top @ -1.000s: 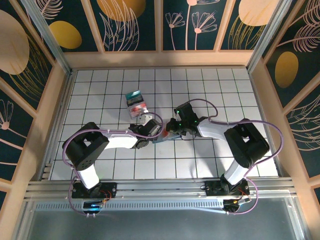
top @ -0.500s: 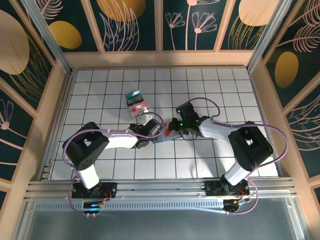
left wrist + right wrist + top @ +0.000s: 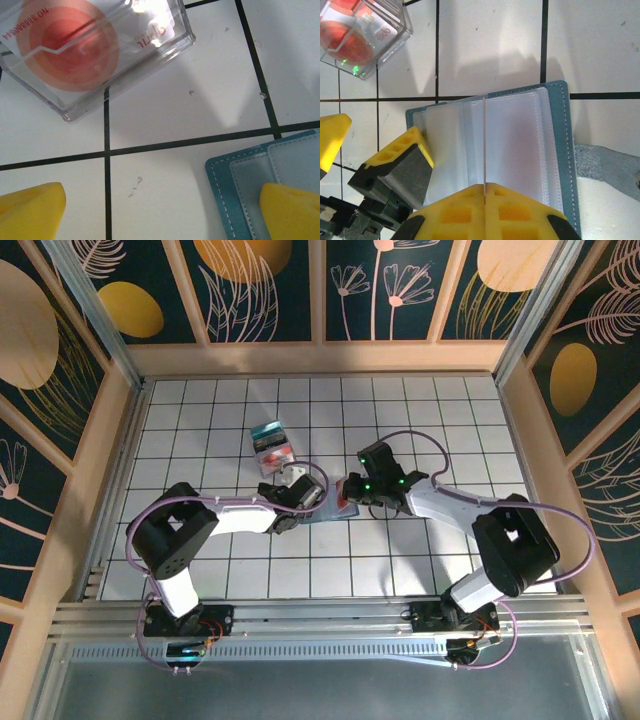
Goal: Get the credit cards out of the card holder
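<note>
The card holder [image 3: 565, 150] lies open on the tiles, teal rim around clear pockets. My right gripper [image 3: 484, 186] is shut on a thin pinkish credit card [image 3: 484, 140], seen edge-on and standing up from the middle of the holder. My left gripper [image 3: 160, 210] is open. One of its fingers [image 3: 395, 165] rests on the holder's left half [image 3: 250, 175], the other over bare tile. From above, the left gripper [image 3: 312, 492] and the right gripper [image 3: 347, 492] meet over the holder [image 3: 327, 510].
A clear plastic box [image 3: 272, 442] with a red-pink printed card [image 3: 75, 50] inside stands just beyond the holder, to the left. Wooden walls close in the tiled floor [image 3: 450, 420], which has free room to the right and at the back.
My right gripper has drawn back a little toward the far right, still shut on the card, and its elbow has swung out to the right. The left arm has barely moved.
</note>
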{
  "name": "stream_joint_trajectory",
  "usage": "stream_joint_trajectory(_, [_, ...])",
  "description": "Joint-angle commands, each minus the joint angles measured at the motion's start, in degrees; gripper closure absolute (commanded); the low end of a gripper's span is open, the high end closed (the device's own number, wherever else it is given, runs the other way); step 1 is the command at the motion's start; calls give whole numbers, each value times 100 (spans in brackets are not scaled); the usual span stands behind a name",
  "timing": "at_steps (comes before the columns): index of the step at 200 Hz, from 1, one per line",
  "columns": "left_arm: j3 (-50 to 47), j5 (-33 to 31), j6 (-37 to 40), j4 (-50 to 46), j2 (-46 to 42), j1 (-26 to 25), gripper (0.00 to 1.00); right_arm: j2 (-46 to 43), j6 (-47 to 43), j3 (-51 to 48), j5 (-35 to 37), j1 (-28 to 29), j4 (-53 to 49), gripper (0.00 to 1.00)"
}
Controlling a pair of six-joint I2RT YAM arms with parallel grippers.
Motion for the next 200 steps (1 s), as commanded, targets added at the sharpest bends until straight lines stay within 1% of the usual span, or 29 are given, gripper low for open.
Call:
stream_joint_trajectory(1, [181,-168,186,-309,-125,32,1,-300,-125,108,258,-41,-127,100])
stream_joint_trajectory(22, [220,-139,213,-387,-309,32,1,-482,-142,25,379,-60,-103,100])
stream_joint_trajectory(26, [221,-126,213,-396,-494,32,1,-513,-142,11,397,-59,-101,100])
stream_joint_trajectory(58, [235,-19,174,-407,-1026,33,1,-847,-147,-159,536,-92,3,100])
stream_joint_trajectory(90, [198,358,58,-232,-1593,120,1,-1215,-119,-384,558,-135,262,100])
stream_joint_trajectory(103, [108,688,-18,-50,-1847,210,1,-1365,-104,-468,511,-148,411,100])
stream_joint_trajectory(141, [-335,1985,-335,668,-2562,617,1,-1774,-142,-731,76,-200,1046,100])
stream_joint_trajectory(183, [-497,2822,-445,1058,-2912,784,1,-2121,-142,-952,-429,-226,1828,100])
stream_joint_trajectory(200, [-579,3275,-467,1353,-2976,806,1,-2208,-107,-1033,-669,-229,2188,100])
